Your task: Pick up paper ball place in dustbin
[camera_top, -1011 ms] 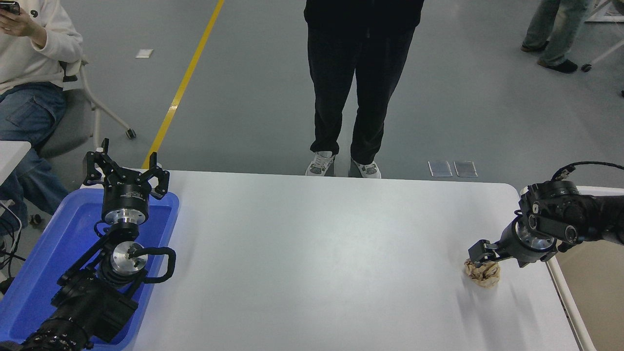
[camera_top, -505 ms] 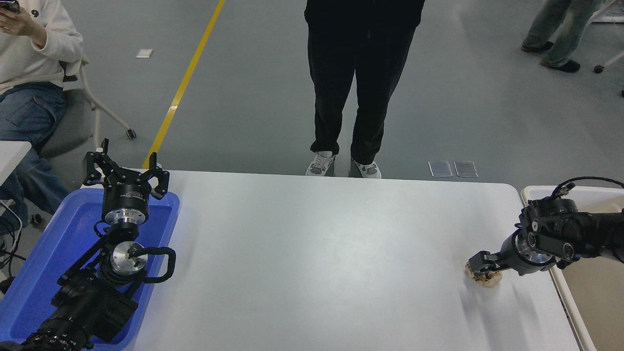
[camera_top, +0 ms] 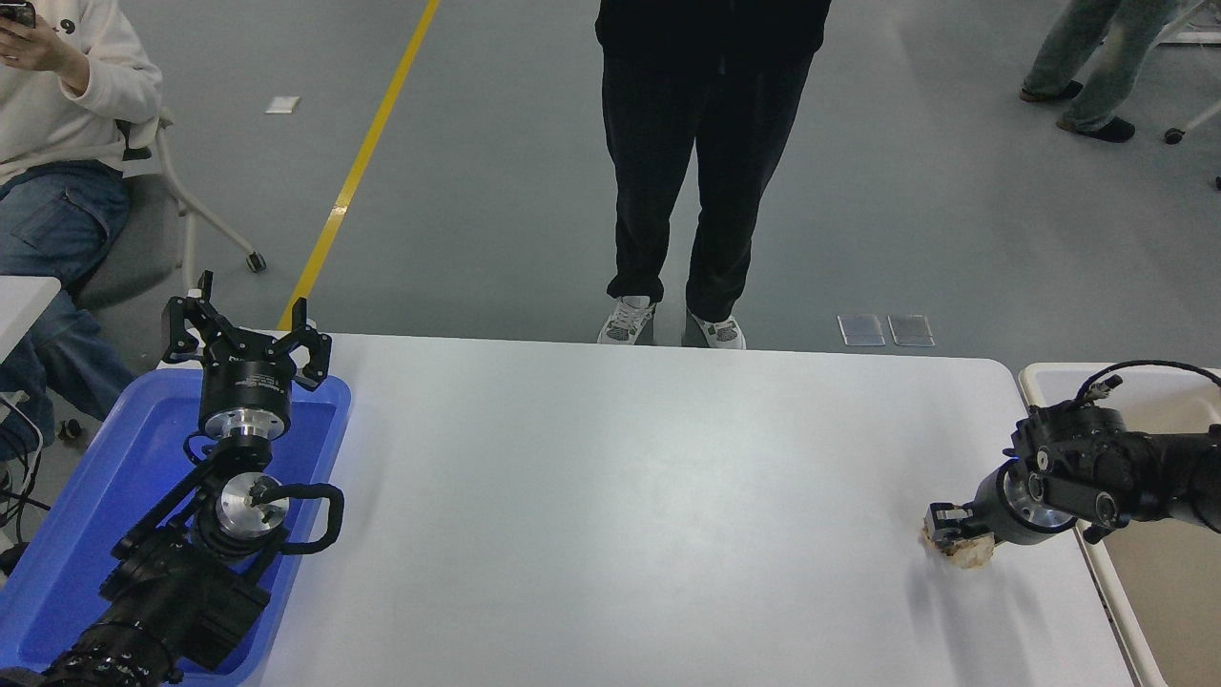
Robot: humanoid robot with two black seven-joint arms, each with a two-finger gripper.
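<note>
Hidden: much of the paper ball (camera_top: 971,553) is covered by the right gripper (camera_top: 946,527); only its tan lower edge shows, near the white table's (camera_top: 620,496) right edge.
Cut off: the dustbin (camera_top: 1049,370) runs out of the picture at the right, its pale rim and some tan interior visible beside the table; the standing person in black trousers (camera_top: 701,181) at the far side is cropped at the waist, and the seated person in a cream top (camera_top: 57,86) is cut by the left edge.
Right jaws: the dark fingers are pressed down over the ball, drawn in close around it; the angle does not show whether they truly clamp it.
Ball position: on the tabletop, just short of the dustbin.
Left jaws: the left gripper (camera_top: 246,336) hangs over the far end of the blue tray (camera_top: 76,534), fingers spread wide, holding nothing.
</note>
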